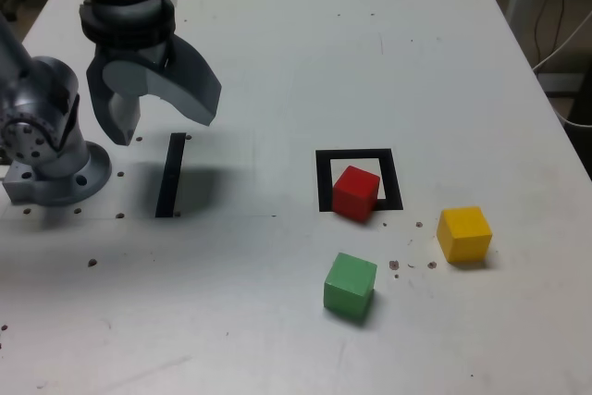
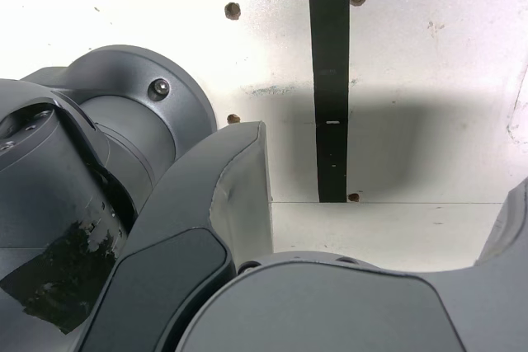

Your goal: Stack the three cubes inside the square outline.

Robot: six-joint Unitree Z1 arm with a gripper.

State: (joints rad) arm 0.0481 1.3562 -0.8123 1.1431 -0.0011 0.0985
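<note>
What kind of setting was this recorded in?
Probably a robotics lab or workshop: a robot arm's base stands on a white tabletop with drilled holes and a black-taped square outline, and loose cables hang beyond.

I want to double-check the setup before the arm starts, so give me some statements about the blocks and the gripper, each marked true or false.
1. The red cube sits wholly inside the square outline. False: it overlaps the outline's near edge.
2. The gripper is open. True.
3. The green cube is stacked on the yellow cube. False: they stand apart on the table.
4. The black strip lies to the exterior view's left of the outline. True.
</note>
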